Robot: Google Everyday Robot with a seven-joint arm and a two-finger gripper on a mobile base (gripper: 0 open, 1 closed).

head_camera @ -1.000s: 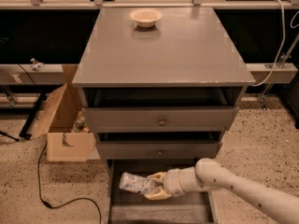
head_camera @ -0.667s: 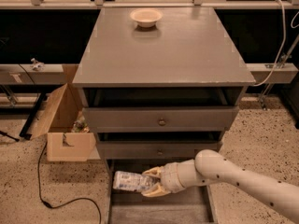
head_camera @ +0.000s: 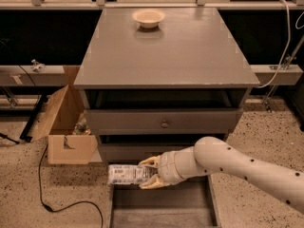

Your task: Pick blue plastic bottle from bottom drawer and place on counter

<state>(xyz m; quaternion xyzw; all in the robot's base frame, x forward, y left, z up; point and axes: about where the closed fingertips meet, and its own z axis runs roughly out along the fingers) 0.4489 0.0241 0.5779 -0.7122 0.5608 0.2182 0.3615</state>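
My gripper [head_camera: 148, 173] is shut on the blue plastic bottle [head_camera: 124, 174], a clear bottle with a white-bluish label, held lying sideways with its body sticking out to the left. It hangs above the front left part of the open bottom drawer [head_camera: 161, 205], whose grey inside shows below. The white arm [head_camera: 237, 167] comes in from the lower right. The counter [head_camera: 166, 49] is the flat grey top of the cabinet, well above the gripper.
A cream bowl [head_camera: 148, 17] stands at the back of the counter. The two upper drawers, one with a round knob [head_camera: 164, 124], are slightly open. An open cardboard box [head_camera: 64, 122] and a black cable [head_camera: 57, 194] lie on the floor at left.
My gripper has lifted the bottle up and leftward out of the bottom drawer. The bottle now pokes past the drawer's left edge.
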